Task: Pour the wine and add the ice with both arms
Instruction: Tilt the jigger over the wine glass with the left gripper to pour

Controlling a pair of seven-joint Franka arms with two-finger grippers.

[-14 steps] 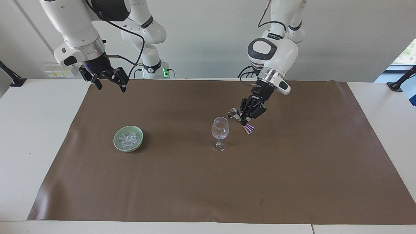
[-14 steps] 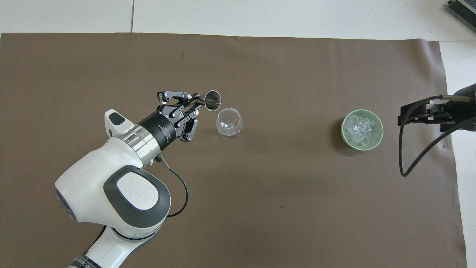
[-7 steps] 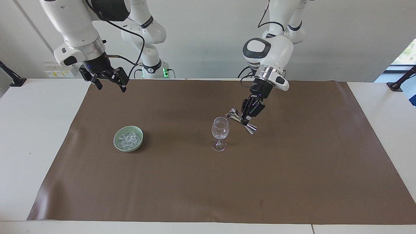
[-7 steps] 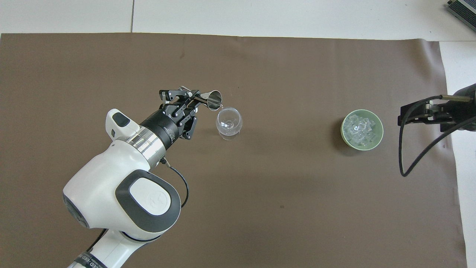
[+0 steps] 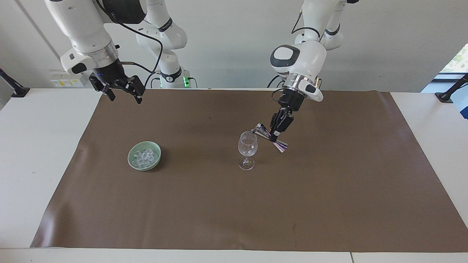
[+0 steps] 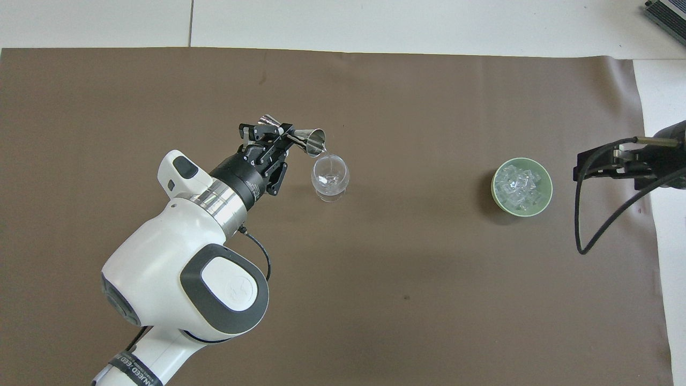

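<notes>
We see a white table [image 5: 44, 153] under a brown mat [image 5: 329, 190], against a pale wall. Our left tool [image 5: 273, 137] pinches one tilted steel jigger [image 5: 281, 146] at the single wine glass [image 5: 248, 146]; our right tool [image 5: 122, 93] waits spread above the mat's edge. One green bowl [image 5: 156, 160] toward the right arm's end holds the ice [image 5: 145, 156].

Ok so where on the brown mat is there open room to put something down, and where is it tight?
The brown mat is bare from the wine glass to the green bowl of ice, and farther from the robots than both. It is tight at the glass, where the left gripper tips a steel jigger over its rim. The right gripper waits open near the bowl's end.
</notes>
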